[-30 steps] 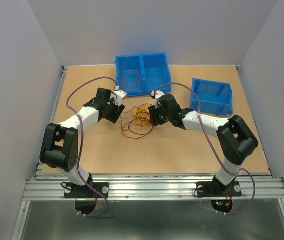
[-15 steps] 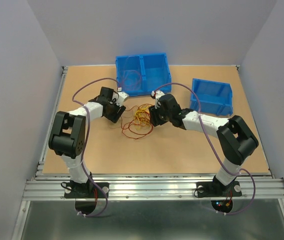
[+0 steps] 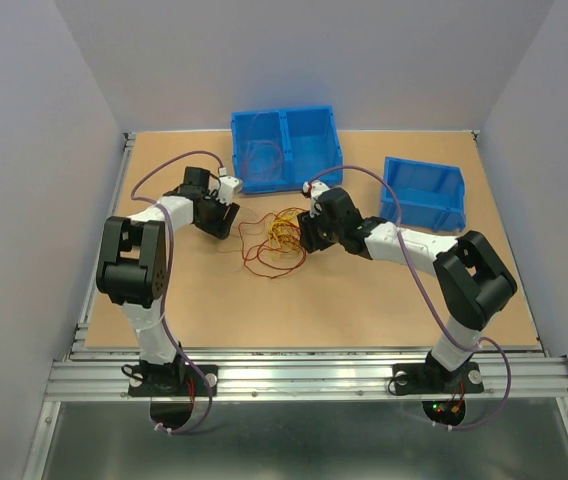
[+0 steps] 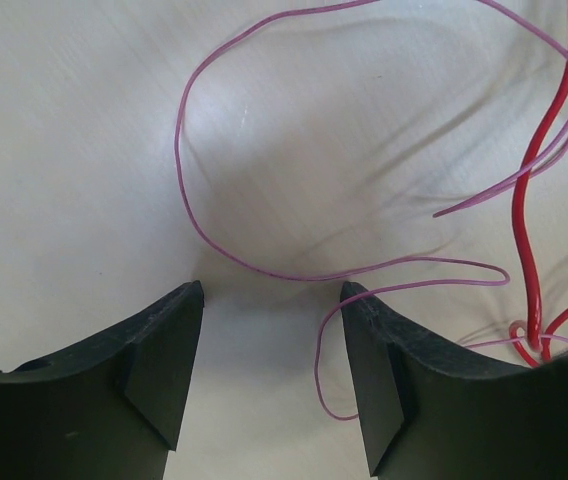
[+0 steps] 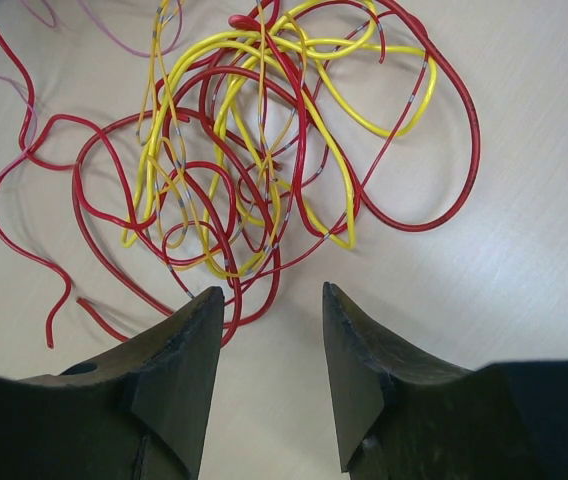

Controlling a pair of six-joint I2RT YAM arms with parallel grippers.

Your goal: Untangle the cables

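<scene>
The cables (image 3: 279,240) lie in a tangle of red and yellow loops mid-table, with thin strands trailing left. In the right wrist view the red and yellow tangle (image 5: 264,150) lies just ahead of my right gripper (image 5: 272,292), which is open and empty; a red loop touches its left fingertip (image 5: 204,310). In the top view my right gripper (image 3: 303,238) is at the tangle's right edge. My left gripper (image 3: 224,221) is left of the tangle, open and empty. In its wrist view a thin pink wire (image 4: 189,190) loops ahead of my left gripper (image 4: 272,290), and a red wire (image 4: 534,200) runs at the right.
A blue two-compartment bin (image 3: 286,148) stands at the back, with a thin reddish wire loop (image 3: 264,158) in its left compartment. A single blue bin (image 3: 424,192) stands at the right. Grey walls enclose the table on three sides.
My left arm has folded back and its gripper has moved left and slightly farther away from the tangle. The right arm and the cables have not moved.
</scene>
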